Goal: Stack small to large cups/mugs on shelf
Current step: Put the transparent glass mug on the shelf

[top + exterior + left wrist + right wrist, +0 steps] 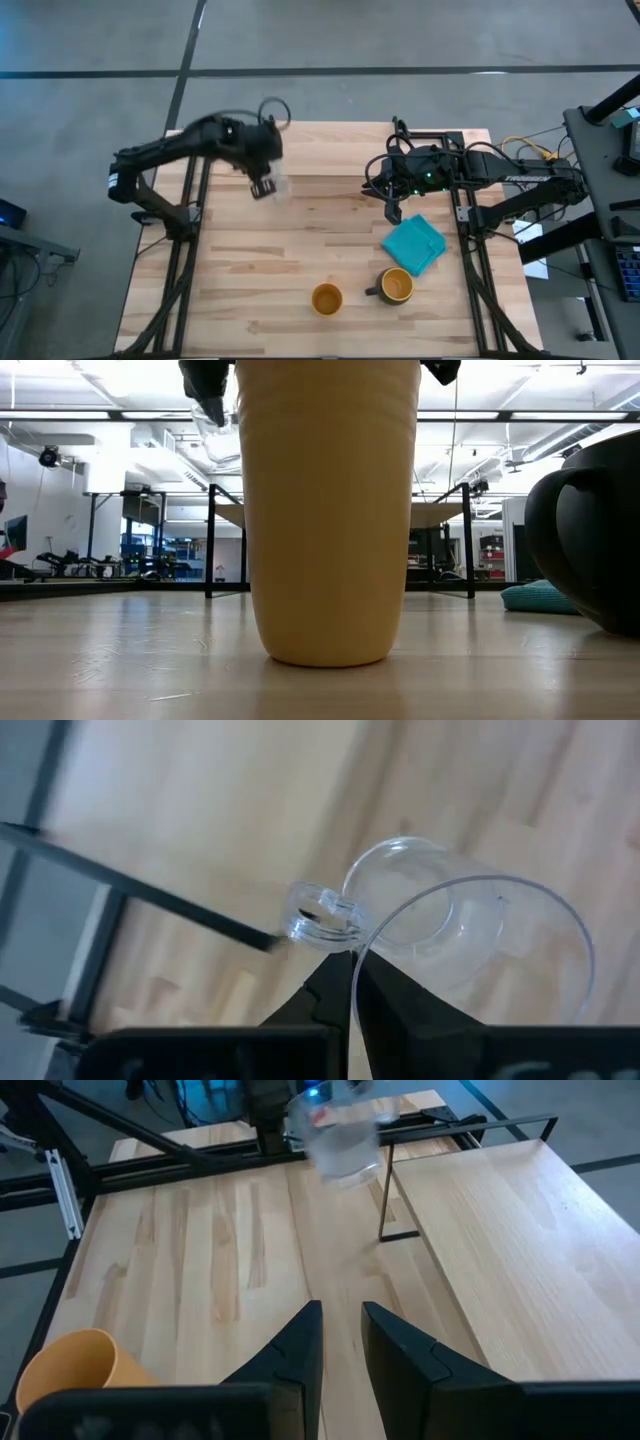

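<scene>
My left gripper (265,186) is shut on the small clear cup (278,186), which also shows in the left wrist view as the cup (450,930) and in the right wrist view as the cup (335,1135), raised above the table near the shelf (340,150). The handleless yellow-orange cup (326,298) and the dark mug (396,286) stand upright on their bases near the table's near edge. My right gripper (340,1340) hovers slightly open over bare table, beside the teal cloth (414,245). My left gripper pinches the clear cup's wall at the rim (357,952), next to its small clear handle (320,915). One finger is inside the cup and one outside. The cup is lifted clear of the table and tilted, its mouth toward the gripper.
The shelf (500,1210) stands on thin black legs (385,1190) along the table's far part. The teal cloth (540,597) lies right of centre. The yellow-orange cup (330,510) and the mug (590,540) fill the low view's foreground. Bare wood shows at the table's middle and left.
</scene>
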Motion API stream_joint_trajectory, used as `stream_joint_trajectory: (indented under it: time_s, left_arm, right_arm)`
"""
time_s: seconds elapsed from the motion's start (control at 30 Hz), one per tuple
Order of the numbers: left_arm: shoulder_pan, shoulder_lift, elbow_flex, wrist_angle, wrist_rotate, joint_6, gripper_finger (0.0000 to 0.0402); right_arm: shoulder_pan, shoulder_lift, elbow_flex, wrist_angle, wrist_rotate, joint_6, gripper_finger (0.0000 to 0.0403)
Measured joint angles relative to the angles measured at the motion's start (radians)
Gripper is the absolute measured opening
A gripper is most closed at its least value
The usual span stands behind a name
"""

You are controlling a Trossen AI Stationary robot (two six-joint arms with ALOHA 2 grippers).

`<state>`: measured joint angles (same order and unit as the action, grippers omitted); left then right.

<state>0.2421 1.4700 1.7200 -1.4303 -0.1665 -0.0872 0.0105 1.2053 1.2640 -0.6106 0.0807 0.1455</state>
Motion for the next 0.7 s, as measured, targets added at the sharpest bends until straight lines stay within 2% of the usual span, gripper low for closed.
stream_joint_trajectory:
  time_s: [0.2, 0.3, 0.47, 0.7]
  left_arm:
    - [0.169, 0.000, 0.018, 0.054, 0.002, 0.107, 0.0000]
    - [0.224, 0.000, 0.015, 0.083, 0.034, 0.127, 0.0000]
    - [0.267, 0.026, 0.018, 0.122, 0.056, 0.176, 0.0000]
    - [0.281, 0.127, 0.018, 0.125, 0.065, 0.243, 0.0000]
  right_arm:
    - [0.000, 0.000, -0.001, 0.000, 0.000, 0.000, 0.0068]
    - [0.000, 0.000, -0.001, 0.000, 0.000, -0.015, 0.0068]
    - [-0.003, 0.000, -0.002, 0.001, 0.002, -0.035, 0.0068]
    - [-0.003, 0.000, -0.002, 0.002, 0.054, -0.044, 0.0068]
